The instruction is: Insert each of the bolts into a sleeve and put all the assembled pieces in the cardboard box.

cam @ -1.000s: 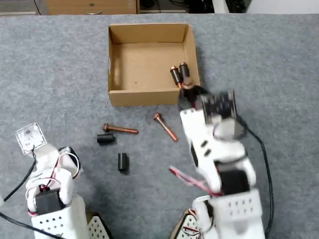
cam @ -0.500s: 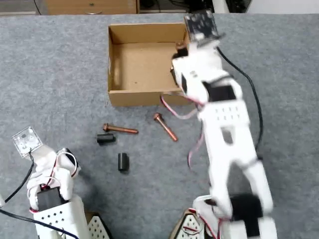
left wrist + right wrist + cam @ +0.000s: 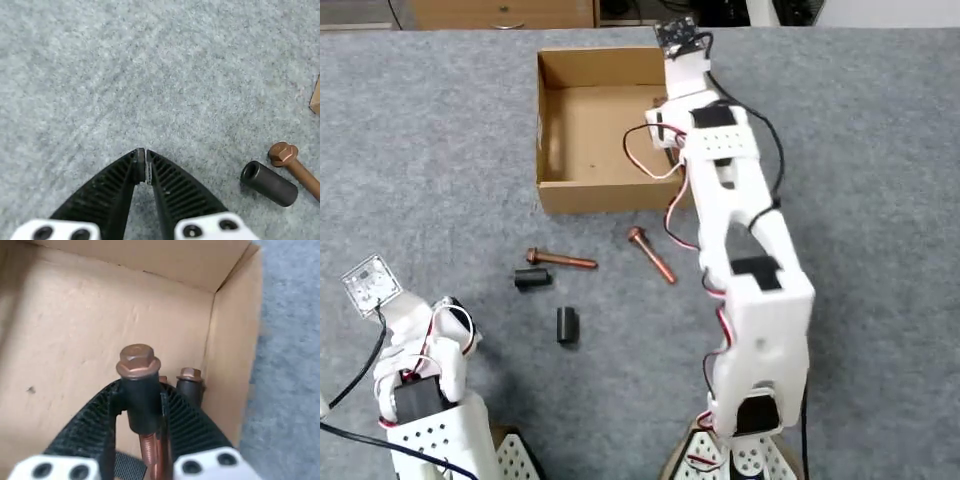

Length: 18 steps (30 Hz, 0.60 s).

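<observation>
Your right gripper [image 3: 141,395] is clamped on a sleeved bolt [image 3: 138,365] over the floor of the cardboard box [image 3: 230,345], just beside another assembled piece [image 3: 190,385] at a side wall. Your left gripper [image 3: 141,167] is pinched closed, well away from the box. A loose bolt [image 3: 561,259], a second bolt [image 3: 652,255], a sleeve [image 3: 531,279] and a second sleeve [image 3: 567,325] lie outside the box's near wall.

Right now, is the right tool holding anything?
Yes: the right tool is shut on a black sleeve with a copper bolt through it, over the cardboard box.
</observation>
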Available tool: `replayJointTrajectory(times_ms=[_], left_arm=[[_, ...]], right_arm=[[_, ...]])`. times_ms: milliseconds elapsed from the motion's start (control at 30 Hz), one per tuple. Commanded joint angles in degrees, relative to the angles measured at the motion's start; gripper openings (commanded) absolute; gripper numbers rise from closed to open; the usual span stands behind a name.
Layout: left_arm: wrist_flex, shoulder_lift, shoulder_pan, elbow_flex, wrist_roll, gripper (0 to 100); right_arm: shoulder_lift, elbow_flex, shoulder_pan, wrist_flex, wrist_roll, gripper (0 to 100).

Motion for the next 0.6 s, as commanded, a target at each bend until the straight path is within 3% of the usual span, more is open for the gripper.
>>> replayJointTrajectory(times_ms=[0,267,467,567], left_arm=[[-0.97,-0.13,-0.26,0.70,0.62,2],[-0.97,-0.04,-0.18,0.70,0.62,2],[-0.88,-0.04,-0.18,0.70,0.62,2],[-0.88,-0.04,-0.18,0.70,0.62,2]], right_arm=[[5.93,-9.89,0.92,0.18,0.18,0.1],[18.24,-20.35,0.92,2.55,0.62,0.6],[19.21,-28.00,0.66,15.47,0.35,17.5],[19.12,-31.78,0.84,19.69,0.35,18.0]])
